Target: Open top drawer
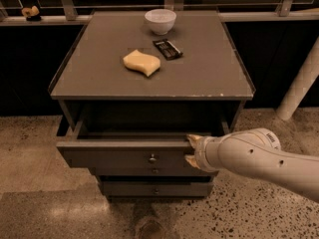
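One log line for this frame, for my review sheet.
top drawer: pulled partly out | gripper: at its front, right of knob | cabinet top: bowl, sponge, dark packet

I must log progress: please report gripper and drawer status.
Gripper at right end of top drawer front. Top drawer partly out. Sponge, bowl up on cabinet top, not obstructing.
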Robot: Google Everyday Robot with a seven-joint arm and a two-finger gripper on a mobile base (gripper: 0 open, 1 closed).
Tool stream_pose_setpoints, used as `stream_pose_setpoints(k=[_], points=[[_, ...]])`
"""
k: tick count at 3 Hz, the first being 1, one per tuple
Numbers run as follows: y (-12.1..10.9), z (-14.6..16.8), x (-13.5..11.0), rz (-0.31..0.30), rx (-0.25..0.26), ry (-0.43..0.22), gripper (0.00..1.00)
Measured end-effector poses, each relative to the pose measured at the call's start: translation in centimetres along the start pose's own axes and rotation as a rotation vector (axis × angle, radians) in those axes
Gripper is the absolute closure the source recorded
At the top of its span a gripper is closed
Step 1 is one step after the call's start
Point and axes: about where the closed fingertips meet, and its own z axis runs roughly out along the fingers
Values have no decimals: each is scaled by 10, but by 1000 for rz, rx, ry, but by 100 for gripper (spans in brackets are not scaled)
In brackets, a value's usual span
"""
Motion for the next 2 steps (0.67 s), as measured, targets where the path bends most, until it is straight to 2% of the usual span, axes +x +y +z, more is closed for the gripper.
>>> stream_pose_setpoints(k=[2], points=[[7, -11, -4, -12, 21, -14, 100]])
